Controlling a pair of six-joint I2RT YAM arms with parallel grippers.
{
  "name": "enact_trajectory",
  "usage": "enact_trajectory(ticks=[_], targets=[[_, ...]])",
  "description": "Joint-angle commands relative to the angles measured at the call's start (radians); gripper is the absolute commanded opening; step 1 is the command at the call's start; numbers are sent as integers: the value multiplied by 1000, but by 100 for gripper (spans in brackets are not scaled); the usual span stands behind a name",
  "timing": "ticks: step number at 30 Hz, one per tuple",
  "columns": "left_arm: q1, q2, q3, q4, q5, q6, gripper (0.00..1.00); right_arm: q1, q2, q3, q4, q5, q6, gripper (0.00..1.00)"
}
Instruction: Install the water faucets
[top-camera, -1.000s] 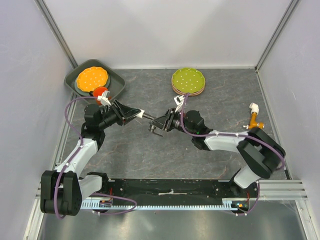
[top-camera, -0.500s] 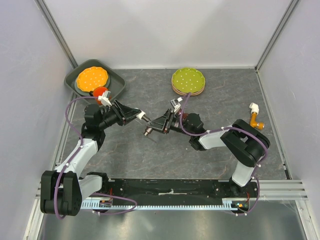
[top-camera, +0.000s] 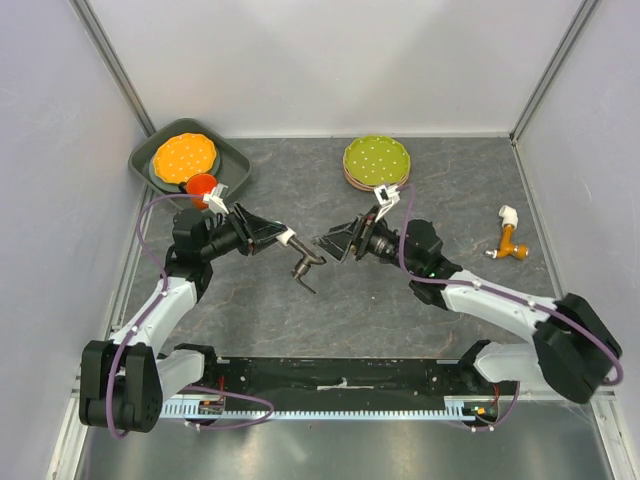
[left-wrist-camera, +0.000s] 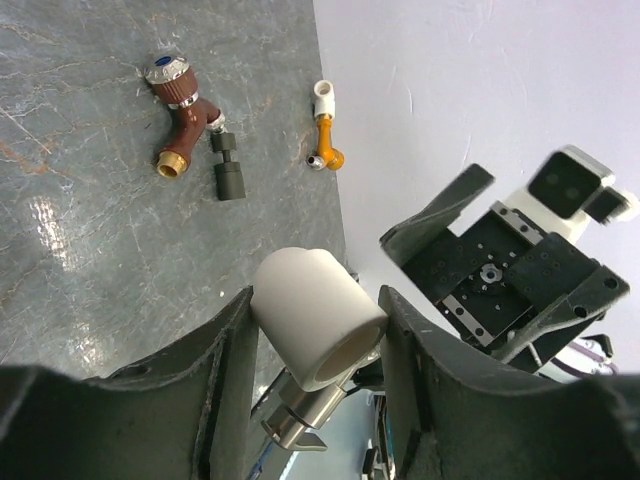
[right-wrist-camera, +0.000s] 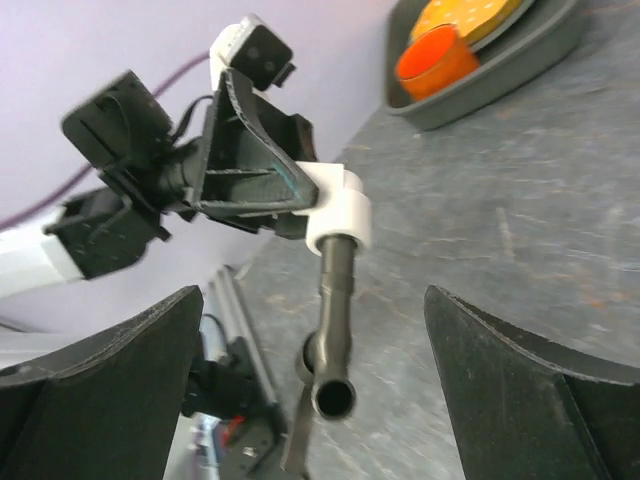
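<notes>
Pinching the white elbow fitting (left-wrist-camera: 318, 325) in the left gripper (top-camera: 283, 237), up above the tabletop (top-camera: 400, 310), with the dark grey tap (right-wrist-camera: 337, 310) jutting from it (apparently plugged in). Gaping wide just right of that tap: right gripper (top-camera: 326, 244), gripping nothing.

My left arm (top-camera: 165, 300) and right arm (top-camera: 490, 303) were black-jointed with white link shells, purple cables (top-camera: 137, 228) ran along both, left tool (top-camera: 286, 238) and right tool (top-camera: 325, 245) had dark angular fingers (right-wrist-camera: 95, 400)
</notes>
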Motion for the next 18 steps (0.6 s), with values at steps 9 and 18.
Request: enact_trajectory(ticks=[9,18], targets=[[1,-7,19,30,28,-28,2,436,-251,4,-404,714,-1131,98],[1,-13,24,17,26,-19,2,752,-27,68,-220,1127,-1548,98]])
